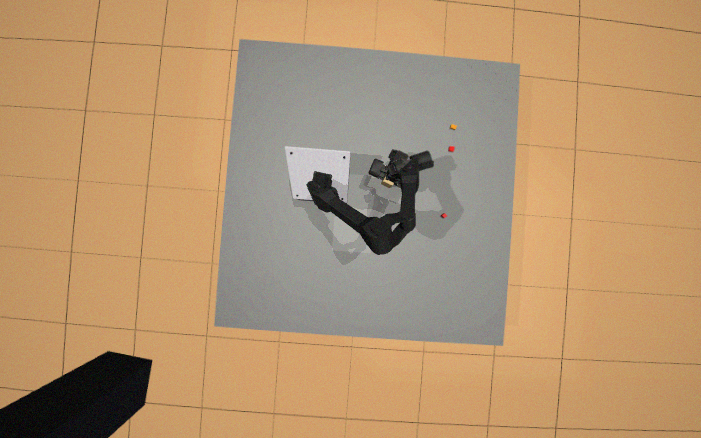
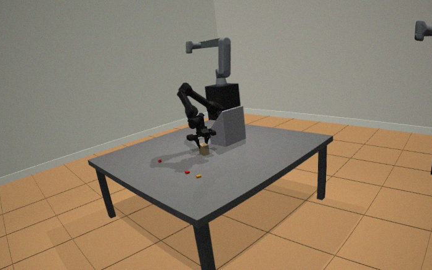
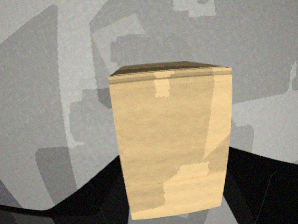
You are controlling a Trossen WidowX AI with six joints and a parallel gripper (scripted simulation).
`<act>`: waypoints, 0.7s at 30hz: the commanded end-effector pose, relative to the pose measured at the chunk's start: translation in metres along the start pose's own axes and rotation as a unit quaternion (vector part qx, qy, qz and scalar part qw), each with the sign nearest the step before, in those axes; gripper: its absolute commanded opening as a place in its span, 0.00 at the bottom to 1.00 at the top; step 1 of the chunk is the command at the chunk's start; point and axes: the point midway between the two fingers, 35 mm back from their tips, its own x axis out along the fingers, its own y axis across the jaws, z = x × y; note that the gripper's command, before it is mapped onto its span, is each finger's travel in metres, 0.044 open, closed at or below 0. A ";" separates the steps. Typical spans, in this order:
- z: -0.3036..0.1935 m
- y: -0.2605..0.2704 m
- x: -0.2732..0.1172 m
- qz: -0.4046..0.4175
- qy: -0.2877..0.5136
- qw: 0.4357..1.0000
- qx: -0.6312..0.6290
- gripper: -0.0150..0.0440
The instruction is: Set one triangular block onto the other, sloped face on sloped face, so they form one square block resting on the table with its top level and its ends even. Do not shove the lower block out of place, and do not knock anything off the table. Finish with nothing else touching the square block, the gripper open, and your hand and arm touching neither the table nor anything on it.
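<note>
My gripper [image 1: 388,176] [image 2: 203,142] is shut on a tan wooden triangular block [image 1: 387,183] [image 2: 204,149] [image 3: 170,145] near the middle of the grey table [image 1: 287,293] [image 2: 260,161]. In the wrist view the block fills the middle, with a thin seam and a darker brown face at its far end. In the side view the wood under the fingers reaches down to the table top. I cannot tell the two triangular blocks apart there, nor whether one rests on the other. The fingertips are hidden in the wrist view.
Two small red cubes [image 1: 451,148] [image 1: 443,216] [image 2: 187,172] [image 2: 159,161] and a small orange one [image 1: 453,126] [image 2: 198,175] lie on the table beyond the gripper. The arm's base sits on a white plate [image 1: 317,160], with a grey wedge [image 2: 230,129] behind the gripper.
</note>
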 end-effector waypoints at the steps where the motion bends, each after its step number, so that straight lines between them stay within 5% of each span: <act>1: 0.000 0.000 0.000 0.000 0.000 1.000 0.000 0.25; 5: 0.000 -0.001 0.000 -0.001 0.001 1.000 -0.002 0.25; 21: 0.000 0.000 0.000 0.000 0.000 1.000 0.000 0.97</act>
